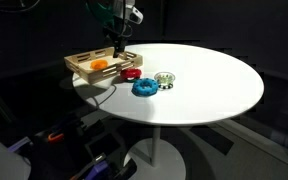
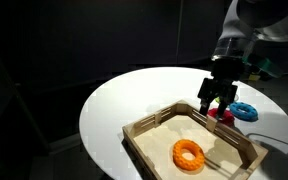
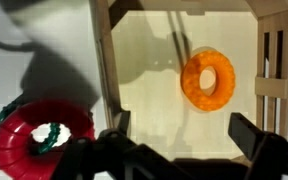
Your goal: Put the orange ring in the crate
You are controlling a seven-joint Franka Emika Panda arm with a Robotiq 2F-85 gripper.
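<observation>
The orange ring (image 2: 189, 154) lies flat inside the wooden slat crate (image 2: 144, 128). It also shows in an exterior view (image 1: 100, 64) and in the wrist view (image 3: 208, 81). The crate (image 1: 79, 66) sits at the table's edge; its wall shows in the wrist view (image 3: 106, 70). My gripper (image 2: 216, 107) hangs above the crate's far end, open and empty, also seen in an exterior view (image 1: 118, 47). In the wrist view its fingers (image 3: 184, 135) spread wide over the crate floor, apart from the ring.
A red ring (image 1: 131, 73) lies just outside the crate, with a green ring partly under it in the wrist view (image 3: 44, 135). A blue ring (image 1: 144, 87) and a pale ring (image 1: 165, 79) lie nearby on the round white table (image 1: 214, 85).
</observation>
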